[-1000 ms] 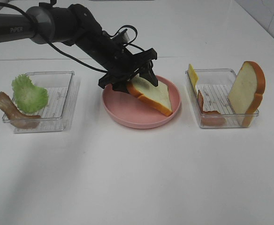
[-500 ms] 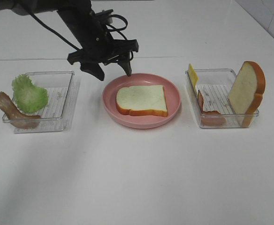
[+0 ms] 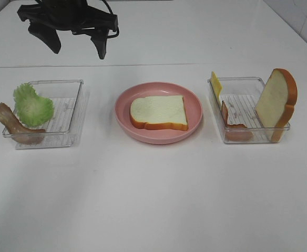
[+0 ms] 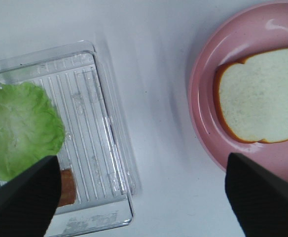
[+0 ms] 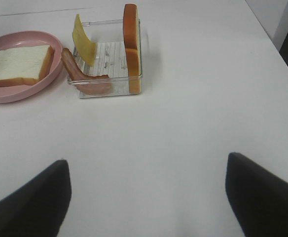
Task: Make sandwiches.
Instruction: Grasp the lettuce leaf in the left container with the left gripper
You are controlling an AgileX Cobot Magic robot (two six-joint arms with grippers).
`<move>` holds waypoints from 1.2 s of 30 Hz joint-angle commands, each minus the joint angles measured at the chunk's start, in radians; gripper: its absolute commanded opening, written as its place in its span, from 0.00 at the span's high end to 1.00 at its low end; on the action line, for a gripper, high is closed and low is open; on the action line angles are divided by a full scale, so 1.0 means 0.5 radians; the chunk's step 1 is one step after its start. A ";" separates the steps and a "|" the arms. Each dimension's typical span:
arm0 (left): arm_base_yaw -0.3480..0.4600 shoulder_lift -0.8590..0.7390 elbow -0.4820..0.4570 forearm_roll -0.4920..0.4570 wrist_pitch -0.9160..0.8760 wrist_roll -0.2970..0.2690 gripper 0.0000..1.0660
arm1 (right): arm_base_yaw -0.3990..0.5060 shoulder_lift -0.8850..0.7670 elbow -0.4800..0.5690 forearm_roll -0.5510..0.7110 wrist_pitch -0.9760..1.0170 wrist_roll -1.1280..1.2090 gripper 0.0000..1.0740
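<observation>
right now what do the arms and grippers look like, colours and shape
The left gripper is matte black, with two tapered, wedge-like fingers and a black cable looping above it. Of the right gripper only two dark, blunt fingertips show.

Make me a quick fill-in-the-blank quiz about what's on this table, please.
1. The bread slice lying flat rests on the pink ____.
2. The lettuce lies in the ____ tray of the high view.
3. The cheese in the other tray is ____.
4. The left gripper hangs open, holding ____.
Missing words: plate; left; yellow; nothing.
</observation>
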 commanded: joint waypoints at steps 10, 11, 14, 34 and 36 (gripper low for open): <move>0.380 -0.052 -0.006 -0.044 0.218 0.182 0.21 | 0.004 -0.062 0.004 -0.012 -0.020 0.010 0.26; 0.422 -0.052 -0.006 -0.054 0.218 0.202 0.21 | 0.004 -0.062 0.004 -0.012 -0.020 0.010 0.26; 0.508 -0.052 -0.006 -0.078 0.218 0.224 0.21 | 0.004 -0.062 0.004 -0.012 -0.020 0.010 0.26; 0.798 0.306 -0.006 -0.236 0.218 0.408 0.21 | 0.004 -0.062 0.004 -0.012 -0.020 0.010 0.26; 0.798 0.326 -0.006 -0.224 0.218 0.408 0.21 | 0.004 -0.062 0.004 -0.012 -0.020 0.010 0.26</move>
